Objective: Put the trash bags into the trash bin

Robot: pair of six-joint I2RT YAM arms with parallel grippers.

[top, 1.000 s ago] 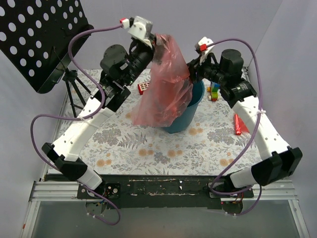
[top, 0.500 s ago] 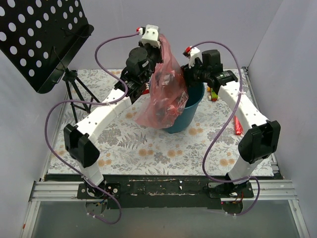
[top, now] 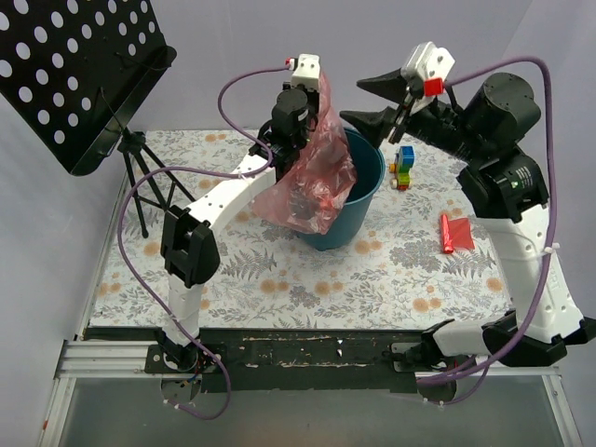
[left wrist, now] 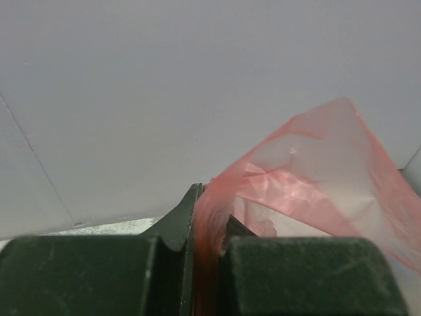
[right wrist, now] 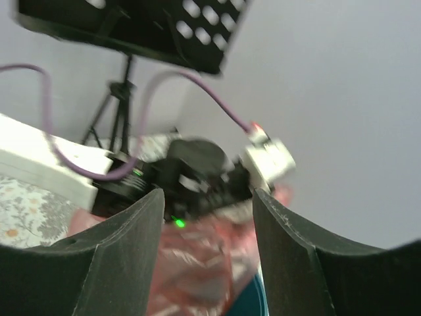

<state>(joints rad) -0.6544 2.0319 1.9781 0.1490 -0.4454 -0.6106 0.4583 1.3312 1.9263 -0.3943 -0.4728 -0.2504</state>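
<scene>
Your left claw (left wrist: pixel 210 212) is clamped tight on the top edge of the trash bags (top: pixel 312 177), holding them high above the floral surface (top: pixel 279 279); the red-pink film hangs against the left rim of the trash bin (top: pixel 371 182), its lower folds draped outside the teal wall; your right claw (top: pixel 352 100) is spread wide above the bin, gripping nothing.

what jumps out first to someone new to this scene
The crinkly pink trash bag grabs the eye, dangling from the shut left gripper over the rim of the teal trash bin, centre-scene. Next come the right gripper, raised beside it with jaws wide open, and the black perforated music stand at far left.
</scene>
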